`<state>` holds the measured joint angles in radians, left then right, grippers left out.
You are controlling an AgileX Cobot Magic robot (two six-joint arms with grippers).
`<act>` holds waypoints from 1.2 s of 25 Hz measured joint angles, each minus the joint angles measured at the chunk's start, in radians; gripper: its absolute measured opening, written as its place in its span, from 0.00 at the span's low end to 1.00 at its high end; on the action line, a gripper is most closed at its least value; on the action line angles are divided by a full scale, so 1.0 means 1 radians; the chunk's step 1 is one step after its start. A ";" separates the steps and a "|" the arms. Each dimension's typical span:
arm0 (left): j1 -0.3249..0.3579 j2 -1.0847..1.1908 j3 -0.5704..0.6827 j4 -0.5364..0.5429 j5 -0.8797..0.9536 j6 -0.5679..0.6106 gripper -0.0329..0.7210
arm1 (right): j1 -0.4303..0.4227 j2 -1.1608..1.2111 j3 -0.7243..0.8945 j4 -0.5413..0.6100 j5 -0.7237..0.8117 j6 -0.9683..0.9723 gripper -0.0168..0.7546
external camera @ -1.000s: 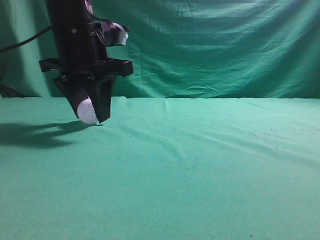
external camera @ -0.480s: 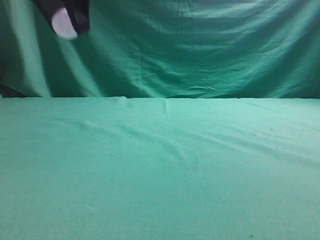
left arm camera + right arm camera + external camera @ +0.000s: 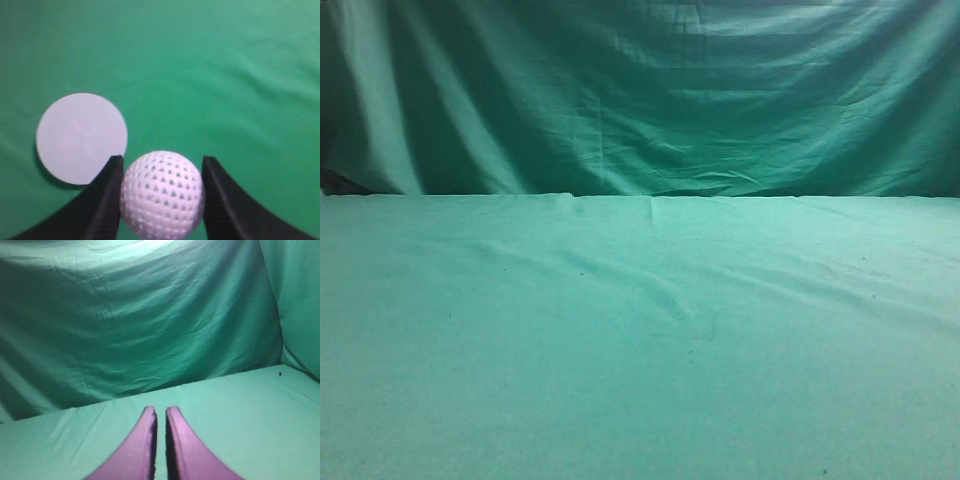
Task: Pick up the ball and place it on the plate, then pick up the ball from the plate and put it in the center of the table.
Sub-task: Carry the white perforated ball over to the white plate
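Observation:
In the left wrist view my left gripper [image 3: 161, 165] is shut on the white dimpled ball [image 3: 161, 194] and holds it high above the green table [image 3: 225, 75]. A round white plate [image 3: 80, 136] lies on the cloth below, to the left of the ball. In the right wrist view my right gripper [image 3: 160, 412] is shut and empty, its purple fingers nearly touching, low over the table [image 3: 240, 410]. The exterior view shows only the table [image 3: 640, 340]; neither gripper, ball nor plate is in it.
A draped green cloth backdrop [image 3: 650, 100] hangs behind the table, also in the right wrist view [image 3: 130, 320]. The tablecloth has soft wrinkles near the middle [image 3: 670, 295].
In the exterior view my left gripper rose with the ball from near the table at the left, up to the top edge, then out of view.

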<state>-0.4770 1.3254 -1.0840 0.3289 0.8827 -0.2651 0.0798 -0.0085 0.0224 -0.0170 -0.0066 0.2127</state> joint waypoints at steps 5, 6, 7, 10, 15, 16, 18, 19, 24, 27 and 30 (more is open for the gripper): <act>0.000 -0.056 0.067 0.112 0.025 -0.102 0.45 | 0.000 0.030 -0.153 0.000 0.182 -0.012 0.10; 0.000 -0.058 0.071 0.114 0.037 -0.102 0.45 | 0.000 0.055 -0.191 0.000 0.220 -0.029 0.10; 0.000 -0.058 0.073 0.112 0.044 -0.093 0.45 | 0.000 0.092 -0.225 0.000 0.269 -0.046 0.10; 0.000 -0.058 0.075 0.092 0.049 -0.052 0.45 | 0.000 0.215 -0.298 0.000 0.394 -0.081 0.10; 0.028 -0.058 0.075 0.008 -0.011 0.045 0.45 | 0.000 0.356 -0.341 0.020 0.481 -0.086 0.10; 0.050 -0.058 0.075 -0.047 -0.034 0.081 0.45 | 0.000 0.360 -0.341 0.036 0.488 -0.086 0.10; 0.104 -0.058 0.075 -0.177 -0.080 0.193 0.45 | 0.002 0.362 -0.341 0.070 0.502 -0.086 0.10; 0.140 -0.056 0.075 -0.250 -0.091 0.251 0.45 | 0.011 0.362 -0.341 0.080 0.513 -0.086 0.10; 0.368 -0.019 0.075 -0.411 -0.085 0.358 0.45 | 0.049 0.370 -0.345 0.097 0.598 -0.209 0.10; 0.489 0.007 0.075 -0.417 -0.076 0.367 0.45 | 0.050 0.398 -0.373 0.097 0.678 -0.296 0.10; 0.571 0.045 0.075 -0.417 -0.076 0.369 0.45 | 0.050 0.468 -0.424 0.097 0.752 -0.339 0.10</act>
<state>0.0938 1.3705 -1.0087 -0.0883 0.8067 0.1038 0.1302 0.4598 -0.4013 0.0803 0.7450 -0.1267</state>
